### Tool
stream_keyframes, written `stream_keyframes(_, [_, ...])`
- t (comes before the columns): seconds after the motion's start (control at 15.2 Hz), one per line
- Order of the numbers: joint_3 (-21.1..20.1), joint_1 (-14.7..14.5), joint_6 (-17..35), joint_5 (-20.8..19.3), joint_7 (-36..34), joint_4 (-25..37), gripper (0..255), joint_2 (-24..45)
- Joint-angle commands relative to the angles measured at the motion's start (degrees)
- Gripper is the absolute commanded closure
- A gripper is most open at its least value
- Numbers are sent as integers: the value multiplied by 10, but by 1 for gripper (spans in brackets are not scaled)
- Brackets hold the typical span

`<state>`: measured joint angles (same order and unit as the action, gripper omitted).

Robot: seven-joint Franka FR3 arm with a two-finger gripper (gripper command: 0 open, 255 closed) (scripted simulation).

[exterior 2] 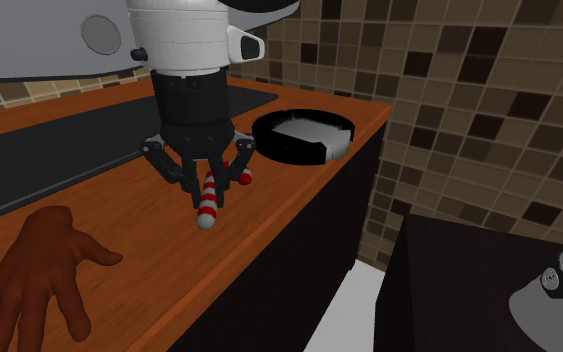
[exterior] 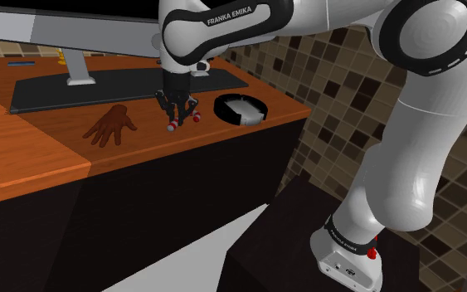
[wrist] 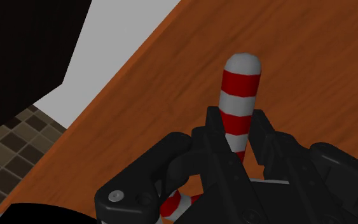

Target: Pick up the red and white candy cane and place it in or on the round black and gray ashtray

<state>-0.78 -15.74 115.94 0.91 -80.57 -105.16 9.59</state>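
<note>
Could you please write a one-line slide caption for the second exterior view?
Black gripper clasping the red and white candy cane beside the round ashtray on the wooden counter.

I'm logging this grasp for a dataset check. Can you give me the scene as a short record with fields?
claw: shut on the candy cane, clasping its straight shaft
candy cane: red and white stripes, rounded end pointing out beyond the claw
ashtray: round, black rim, grey inside, apart from the cane, near the counter's corner
counter: wood-grained, under the claw
hand model: brown, lying flat on the counter
task state: cane not yet in the ashtray
</note>
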Motion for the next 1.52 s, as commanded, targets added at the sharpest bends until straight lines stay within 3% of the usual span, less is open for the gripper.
stream_keyframes(0.0, [0, 0, 0, 0, 0, 0, 255, 0])
stream_keyframes(0.4, [0, 0, 0, 0, 0, 0, 255, 0])
stream_keyframes(1.45, [0, 0, -118, 0, -2, 100, 255, -18])
